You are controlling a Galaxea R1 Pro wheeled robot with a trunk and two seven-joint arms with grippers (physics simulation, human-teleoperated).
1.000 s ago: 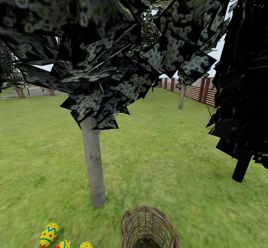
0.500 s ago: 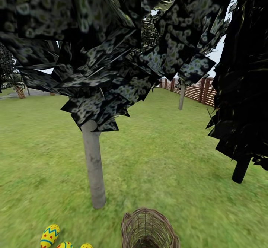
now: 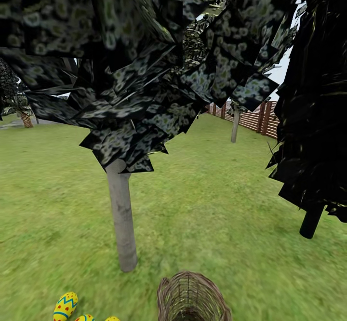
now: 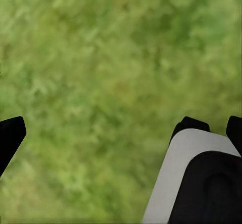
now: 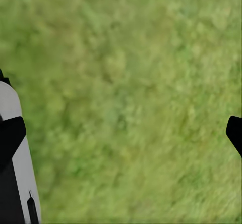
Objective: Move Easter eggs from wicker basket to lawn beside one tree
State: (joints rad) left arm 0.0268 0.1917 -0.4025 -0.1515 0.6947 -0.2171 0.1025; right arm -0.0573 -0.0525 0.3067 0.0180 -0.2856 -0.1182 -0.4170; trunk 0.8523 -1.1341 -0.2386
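Three Easter eggs point(image 3: 65, 306) are lying on the lawn point(image 3: 207, 205) near the grey tree point(image 3: 121, 215), with the wicker basket point(image 3: 192, 298) just beside them and looking empty. Left gripper point(image 4: 101, 133) and right gripper point(image 5: 121, 128) are hanging spread, pinching nothing. Task looks barely started.

The lawn point(image 3: 217, 200) is a wide flat ground of mottled green grass. The wicker basket point(image 3: 192, 298) stands on it at the near edge, just right of the pale grey trunk of the tree point(image 3: 121, 215). Three yellow Easter eggs point(image 3: 65, 305) lie on the grass in a close row, near the foot of this trunk on its left side, apart from the basket. A black trunk point(image 3: 311, 220) rises from the grass further right. In both wrist views the grass is bare.
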